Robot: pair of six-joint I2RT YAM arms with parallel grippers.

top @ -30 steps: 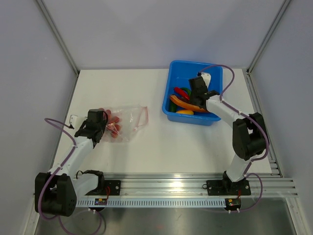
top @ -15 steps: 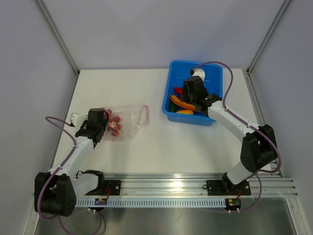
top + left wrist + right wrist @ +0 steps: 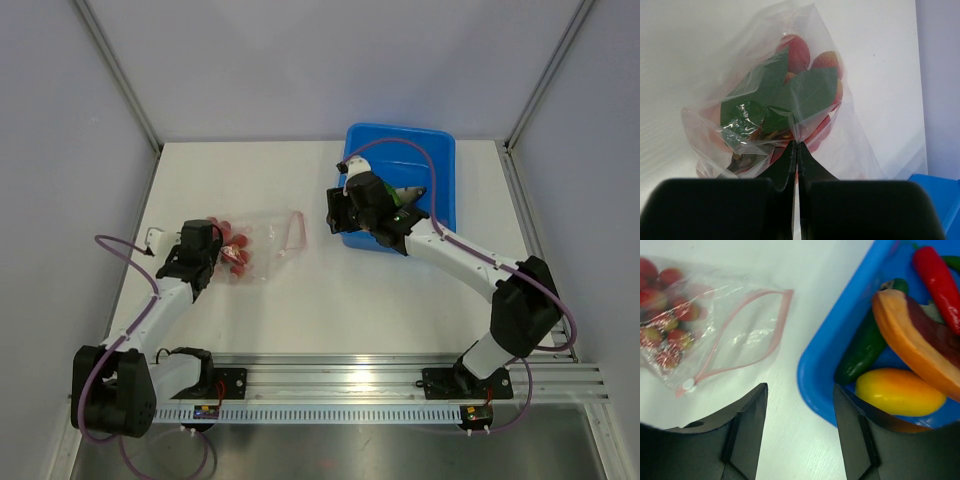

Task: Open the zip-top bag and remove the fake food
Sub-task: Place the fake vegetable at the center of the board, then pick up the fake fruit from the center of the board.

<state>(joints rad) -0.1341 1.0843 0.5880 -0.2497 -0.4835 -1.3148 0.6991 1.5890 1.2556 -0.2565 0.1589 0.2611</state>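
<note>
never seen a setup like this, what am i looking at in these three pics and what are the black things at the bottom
These are two robot arms bolted at the near edge of a white table. The wide picture comes from a fixed camera above and behind them. The other two come from cameras on each wrist, so the black shapes at the bottom are each arm's own fingers. The left gripper is shut, pinching the clear crinkly zip-top bag with the pink-red zipper strip, which holds a red toy grape bunch. The right gripper is open and empty, by the edge of the blue plastic tub, on the bag's side. In the tub lie a red toy pepper, a green toy cucumber and orange and yellow pieces.
</note>
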